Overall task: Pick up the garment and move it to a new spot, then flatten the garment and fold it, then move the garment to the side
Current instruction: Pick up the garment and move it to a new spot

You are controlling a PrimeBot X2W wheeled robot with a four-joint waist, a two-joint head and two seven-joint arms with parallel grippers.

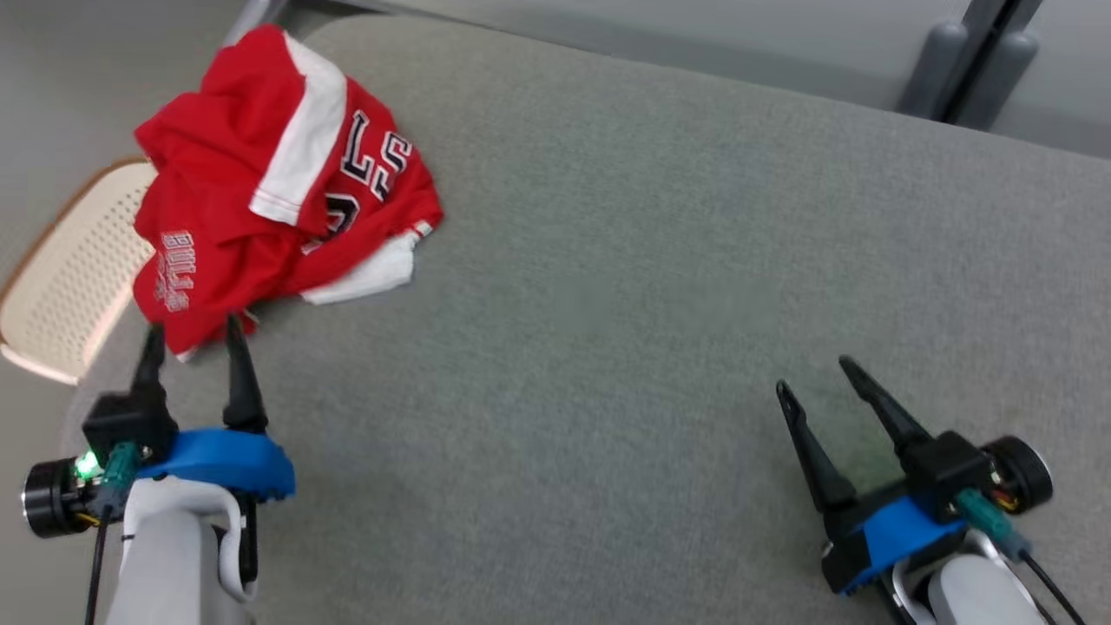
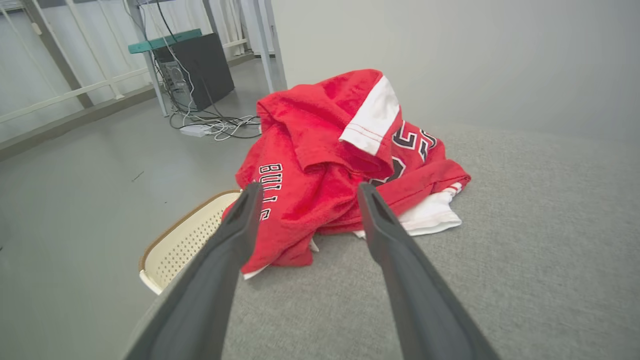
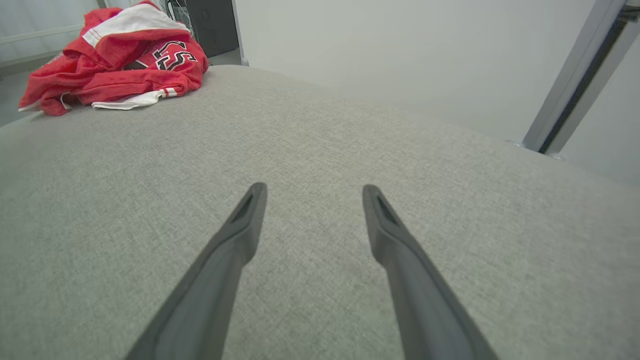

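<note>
Red garment [image 1: 260,182] heaped at bench [image 1: 625,286] far-left corner; left wrist view adds floor cables [image 2: 220,127]. Spread wide, empty: left gripper [image 1: 193,324], right gripper [image 1: 812,373].

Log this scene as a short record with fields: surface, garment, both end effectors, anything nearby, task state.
table: grey fabric top
garment: red and white jersey, crumpled in a heap at the table's far left corner
left end effector: open, fingertips at the garment's near edge, nothing gripped
right end effector: open, over the table at the near right, well apart from the garment
cream perforated seat: beside the table, left of the garment
task state: garment not yet picked up
</note>
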